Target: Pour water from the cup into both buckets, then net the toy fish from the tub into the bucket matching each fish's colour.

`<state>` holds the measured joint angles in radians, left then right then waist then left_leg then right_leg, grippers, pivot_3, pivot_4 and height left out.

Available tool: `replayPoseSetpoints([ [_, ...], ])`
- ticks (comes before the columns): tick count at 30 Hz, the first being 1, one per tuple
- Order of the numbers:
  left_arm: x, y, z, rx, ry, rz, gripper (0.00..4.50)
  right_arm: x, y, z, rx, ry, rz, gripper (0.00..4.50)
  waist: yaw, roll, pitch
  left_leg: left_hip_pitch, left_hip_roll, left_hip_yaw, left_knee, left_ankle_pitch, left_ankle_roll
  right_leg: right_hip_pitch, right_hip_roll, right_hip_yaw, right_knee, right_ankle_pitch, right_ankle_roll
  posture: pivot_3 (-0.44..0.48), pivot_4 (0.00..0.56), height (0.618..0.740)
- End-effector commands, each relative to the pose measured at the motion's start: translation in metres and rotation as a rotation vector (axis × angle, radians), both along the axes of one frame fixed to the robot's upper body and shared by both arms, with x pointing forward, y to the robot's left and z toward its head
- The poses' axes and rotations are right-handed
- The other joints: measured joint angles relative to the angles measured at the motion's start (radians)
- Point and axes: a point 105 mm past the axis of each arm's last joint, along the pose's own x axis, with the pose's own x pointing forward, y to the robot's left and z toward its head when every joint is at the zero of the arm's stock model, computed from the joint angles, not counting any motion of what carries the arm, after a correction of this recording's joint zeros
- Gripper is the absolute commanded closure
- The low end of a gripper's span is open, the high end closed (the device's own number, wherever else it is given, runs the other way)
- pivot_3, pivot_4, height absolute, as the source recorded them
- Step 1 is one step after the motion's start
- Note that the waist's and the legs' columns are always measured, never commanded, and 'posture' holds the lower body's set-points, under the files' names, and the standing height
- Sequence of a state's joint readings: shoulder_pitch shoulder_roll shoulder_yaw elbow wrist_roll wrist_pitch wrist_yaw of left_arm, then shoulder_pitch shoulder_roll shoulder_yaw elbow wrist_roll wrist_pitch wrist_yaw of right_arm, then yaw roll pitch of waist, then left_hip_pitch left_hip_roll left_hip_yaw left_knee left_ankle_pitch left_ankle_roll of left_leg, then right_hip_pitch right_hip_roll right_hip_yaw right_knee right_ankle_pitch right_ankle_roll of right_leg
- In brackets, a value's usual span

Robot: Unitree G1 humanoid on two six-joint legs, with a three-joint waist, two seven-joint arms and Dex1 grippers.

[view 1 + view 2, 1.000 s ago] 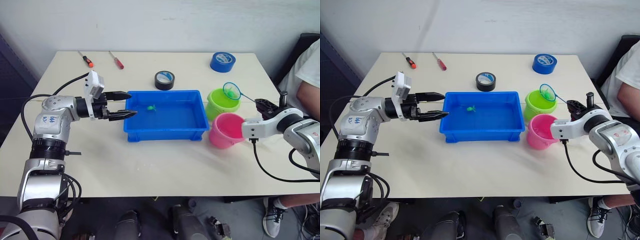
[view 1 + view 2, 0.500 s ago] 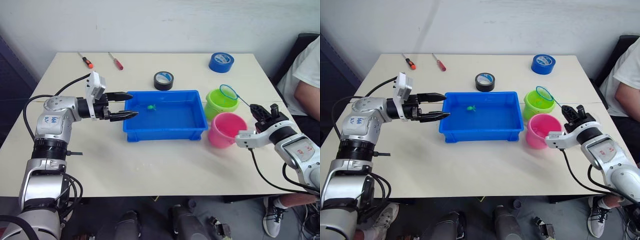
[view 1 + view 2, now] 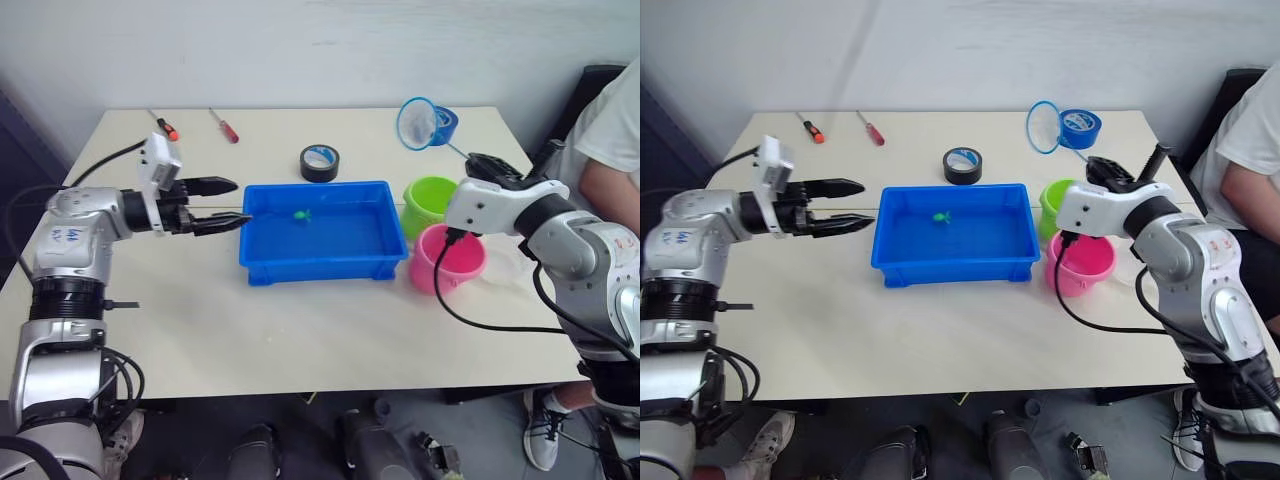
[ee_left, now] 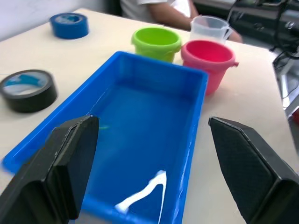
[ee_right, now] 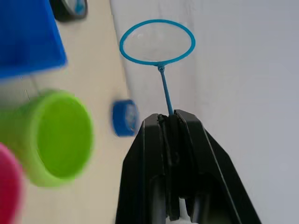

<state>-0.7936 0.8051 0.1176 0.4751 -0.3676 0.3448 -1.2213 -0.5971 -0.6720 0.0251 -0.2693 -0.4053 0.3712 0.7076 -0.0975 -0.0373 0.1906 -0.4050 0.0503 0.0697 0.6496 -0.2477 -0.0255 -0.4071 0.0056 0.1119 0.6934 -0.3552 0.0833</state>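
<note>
1. here, nearest the robot, the round pink plastic bucket (image 3: 447, 259) stands on the pale surface (image 3: 300, 320) just past the right end of the shallow rectangular bright blue plastic tub (image 3: 320, 232), with the round lime green plastic bucket (image 3: 428, 200) touching or almost touching it on the far side.
2. the clear plastic cup with a pouring lip (image 4: 209, 29) stands just beyond the pink bucket on the side away from the tub, as the left wrist view shows.
3. a tiny green toy fish (image 3: 299, 214) lies in the tub near its far wall; i can make out no other fish in it.
4. the left gripper (image 3: 222, 205) hangs level just off the tub's left end, its jaws spread and empty, pointing along the tub's long axis.
5. the right gripper (image 5: 169, 122) has its jaws pressed together on the thin handle of the small round net with a light blue rim (image 3: 418, 123). the hoop is raised in the air over the far side of the surface, above and beyond the green bucket, and looks empty.
6. my reading: the fish lies left of the hoop and lower, so the net, whose handle slants up and away from the right jaws toward the far left, must swing left and dip into the tub. the right arm is the one to do it, since it holds the net.
7. farther off lie a black tape roll (image 3: 319, 162), a blue tape roll (image 3: 1080, 128) and two red-handled screwdrivers (image 3: 195, 125).
8. some blue handwriting on the left forearm (image 3: 66, 235) is too small to read.
</note>
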Motion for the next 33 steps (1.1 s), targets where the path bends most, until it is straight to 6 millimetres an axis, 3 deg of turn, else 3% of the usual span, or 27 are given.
replayPoseSetpoints([
  [1,-0.009,0.016,0.012,-0.003,-0.052,0.056,0.38,0.004,0.017,-0.009,0.243,0.254,0.121,4.5,0.004,0.0,0.0,0.0,0.0,0.0,0.0,0.0,0.0,0.0,0.0,0.0,0.0,0.0,0.0,0.0,0.15,0.734],
  [5,-0.02,0.027,0.01,-0.003,-0.053,0.099,0.38,0.011,0.039,-0.021,0.419,0.447,0.203,4.5,0.013,0.0,0.0,-0.002,0.0,-0.001,0.0,0.0,0.001,-0.001,-0.002,-0.001,0.0,0.0,0.0,0.0,0.15,0.734],
  [9,-0.029,0.032,0.007,-0.005,-0.048,0.131,0.38,0.019,0.049,-0.037,0.521,0.586,0.178,4.5,0.016,0.0,0.0,-0.003,-0.001,-0.003,0.0,-0.001,0.002,-0.001,-0.005,0.0,-0.001,-0.001,-0.001,0.0,0.15,0.734],
  [14,-0.038,0.031,0.006,-0.008,-0.049,0.154,0.38,0.012,0.055,-0.053,0.596,0.779,0.182,4.5,0.013,0.0,0.0,-0.004,-0.002,-0.005,-0.001,-0.001,0.002,-0.001,-0.006,0.0,-0.002,-0.001,-0.001,0.0,0.15,0.734],
  [17,-0.04,0.03,0.006,-0.008,-0.048,0.16,0.38,0.009,0.053,-0.053,0.618,0.788,0.176,4.5,0.011,0.0,0.0,-0.004,-0.002,-0.005,-0.001,-0.001,0.002,-0.002,-0.006,0.0,-0.002,-0.001,-0.001,0.0,0.15,0.734],
  [21,-0.042,0.028,0.004,0.008,-0.04,0.158,0.38,-0.002,0.063,-0.079,0.597,1.012,0.167,4.5,0.01,0.0,0.0,-0.004,-0.002,-0.005,-0.001,-0.001,0.002,-0.002,-0.006,0.0,-0.003,-0.001,-0.001,0.0,0.15,0.734],
  [26,-0.039,0.024,0.001,0.011,-0.039,0.151,0.38,0.006,0.071,-0.092,0.595,1.039,0.131,4.5,0.006,0.0,0.0,-0.004,-0.002,-0.005,-0.001,-0.001,0.003,-0.002,-0.005,0.0,-0.003,-0.001,-0.001,0.0,0.15,0.734],
  [33,-0.034,0.017,0.003,0.006,-0.066,0.145,0.38,0.036,0.093,-0.103,0.674,0.989,0.078,4.5,-0.006,-0.001,-0.001,-0.004,-0.002,-0.005,-0.002,-0.001,0.002,-0.002,-0.005,0.0,-0.003,-0.001,-0.001,0.0,0.15,0.734],
])
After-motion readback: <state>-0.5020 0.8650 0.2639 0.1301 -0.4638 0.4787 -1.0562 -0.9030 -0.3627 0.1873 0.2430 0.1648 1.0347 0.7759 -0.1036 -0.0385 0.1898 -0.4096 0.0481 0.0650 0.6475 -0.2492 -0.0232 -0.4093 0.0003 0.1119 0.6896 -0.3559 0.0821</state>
